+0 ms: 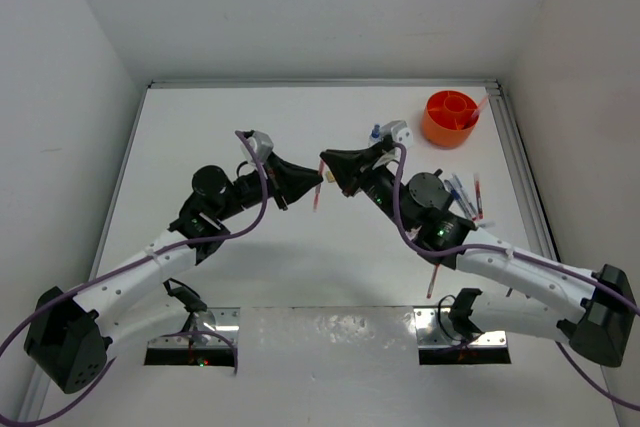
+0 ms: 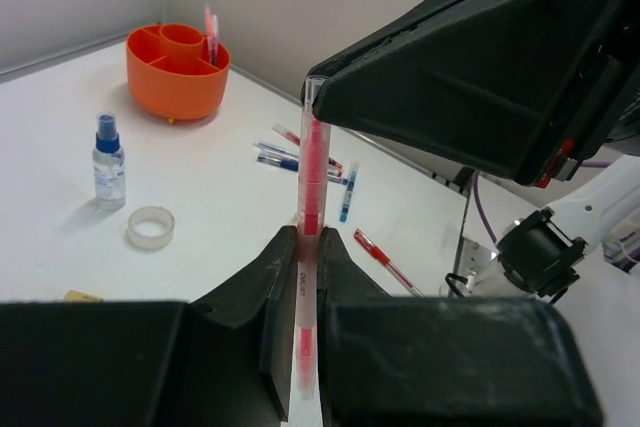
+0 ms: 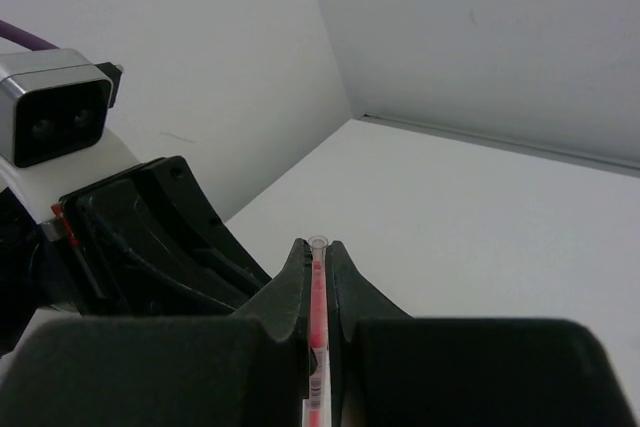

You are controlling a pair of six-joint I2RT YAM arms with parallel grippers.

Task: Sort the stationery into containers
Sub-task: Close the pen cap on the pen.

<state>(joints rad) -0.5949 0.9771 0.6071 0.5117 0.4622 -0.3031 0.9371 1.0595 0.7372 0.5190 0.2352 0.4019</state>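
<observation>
The left arm [image 1: 140, 272] reaches in from the near left corner with its elbow bent and its wrist aimed at the middle of the table [image 1: 250, 277]. The left gripper [image 1: 310, 184] has its fingers [image 2: 262, 282] pressed together on a red pen [image 2: 313, 157]. The pen runs up the slot between them and stands out well past their tips. Its clear top end meets the tip of the right gripper [image 3: 318, 247], whose own fingers [image 3: 285, 292] are pinched on the same thin red shaft, with only the clear end showing beyond them. The right arm [image 1: 520, 272] comes in from the near right, folded at the elbow, so the two grippers meet nose to nose.

From overhead the black housings cover both grips, and only a short pink stretch of pen hangs out below the tips. In the left wrist view the pen's lower end is in view.

Far beyond the left fingers and off to their left sits the orange tub [image 2: 170, 92], with pens standing in one compartment. Nearer are a spray bottle [image 2: 108, 162] and a tape ring [image 2: 151, 227]. A tan eraser [image 2: 82, 296] barely peeks over the finger housing. To the right of the held pen lie loose pens [image 2: 345, 192], red and blue; how many there are is hard to make out.
</observation>
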